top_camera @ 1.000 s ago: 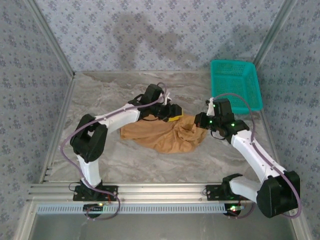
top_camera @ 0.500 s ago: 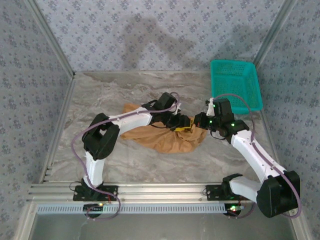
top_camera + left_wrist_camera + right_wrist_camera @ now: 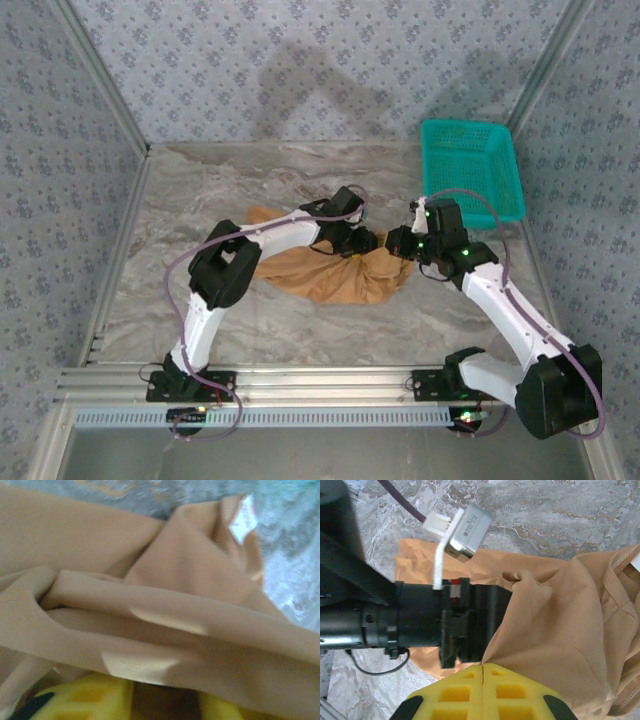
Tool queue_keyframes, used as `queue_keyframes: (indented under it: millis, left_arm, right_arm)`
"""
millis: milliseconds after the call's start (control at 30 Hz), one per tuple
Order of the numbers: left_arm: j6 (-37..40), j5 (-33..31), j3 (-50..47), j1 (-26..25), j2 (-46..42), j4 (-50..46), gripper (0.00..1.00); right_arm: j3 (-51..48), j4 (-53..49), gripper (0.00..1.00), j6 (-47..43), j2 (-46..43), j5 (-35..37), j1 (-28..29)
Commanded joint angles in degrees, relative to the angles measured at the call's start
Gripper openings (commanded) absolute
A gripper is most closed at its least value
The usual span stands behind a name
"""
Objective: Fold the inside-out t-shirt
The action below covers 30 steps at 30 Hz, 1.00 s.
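The orange-tan t-shirt (image 3: 325, 275) lies crumpled on the marble table between both arms. Its small white label (image 3: 243, 524) shows at the upper right of the left wrist view. My left gripper (image 3: 366, 243) is stretched across the shirt to its right end. Its yellow fingers (image 3: 85, 702) stand open with a dark gap, and a fold of cloth (image 3: 150, 630) lies just in front of them. My right gripper (image 3: 396, 243) is shut on a pinch of the shirt's edge (image 3: 560, 630); the cloth rises from its fingertips (image 3: 483, 667). The two grippers nearly touch.
A teal mesh basket (image 3: 470, 180) stands at the back right of the table (image 3: 200, 190). The left arm's black wrist and its white connector (image 3: 420, 622) sit directly ahead of my right fingers. Patterned walls close in the back and both sides.
The left arm has swung right across the shirt until its gripper sits next to the right gripper. The right arm has stayed in place, holding the cloth.
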Motion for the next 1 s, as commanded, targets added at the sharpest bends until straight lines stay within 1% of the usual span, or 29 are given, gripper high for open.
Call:
queue_keyframes:
  millis: [0, 67, 100, 200, 300, 400, 467, 533, 600, 667, 767, 867, 933, 967]
  left_arm:
    - [1.1, -1.6, 1.4, 0.0, -0.2, -2.6, 0.15]
    - [1.8, -1.4, 1.7, 0.6, -2.2, -3.9, 0.04]
    - [2.2, -1.4, 1.7, 0.7, -3.4, -4.2, 0.00]
    - [2.4, -0.2, 1.7, 1.3, -8.3, -3.9, 0.00]
    - [0.7, 3.4, 0.3, 1.3, -13.3, 0.4, 0.00]
    - [-3.1, 8.2, -3.1, 1.5, -17.3, 8.8, 0.00]
    - [-7.2, 12.2, -6.7, 1.9, -19.4, 16.6, 0.00]
    - [-11.3, 14.7, -10.4, 2.2, -20.8, 24.7, 0.00]
    - [-14.5, 16.3, -13.8, 2.5, -21.6, 31.8, 0.00]
    - [-16.1, 17.2, -16.9, 2.6, -22.0, 37.7, 0.00]
    - [-17.6, 19.0, -21.4, 2.6, -21.8, 44.5, 0.00]
    - [-16.4, 19.2, -24.9, 2.7, -21.6, 44.8, 0.00]
    - [-14.0, 17.9, -25.7, 2.7, -21.6, 40.5, 0.00]
    - [-12.4, 16.4, -25.4, 2.6, -21.5, 36.1, 0.01]
  right_arm:
    - [-0.7, 0.1, 0.00, 0.3, -1.7, -0.5, 0.3]
    - [-1.5, -0.6, 0.00, -0.6, -2.0, 0.4, -0.2]
    - [-2.2, -0.6, 0.00, -0.8, -2.2, 0.8, -0.6]
    - [-5.5, 1.3, 0.00, -1.0, -1.7, 1.4, -2.7]
    - [-8.6, 4.2, 0.00, -0.9, 0.2, 2.4, -4.0]
    - [-10.6, 6.8, 0.00, -0.2, 2.7, 3.0, -4.6]
    - [-11.8, 8.7, 0.00, 0.5, 4.5, 3.1, -4.7]
    - [-12.3, 10.1, 0.00, 1.1, 6.4, 3.1, -4.6]
    - [-12.5, 10.6, 0.00, 2.0, 8.1, 3.1, -4.5]
    - [-12.5, 10.6, 0.00, 2.9, 9.0, 2.5, -4.3]
    - [-12.0, 8.3, 0.00, 3.1, 6.5, 1.7, -4.1]
    - [-11.0, 4.0, 0.00, 3.0, 0.3, 2.8, -4.0]
    - [-10.6, 1.6, 0.00, 2.5, -3.3, 3.7, -4.1]
    - [-10.4, 0.8, 0.00, 2.3, -4.9, 3.4, -4.0]
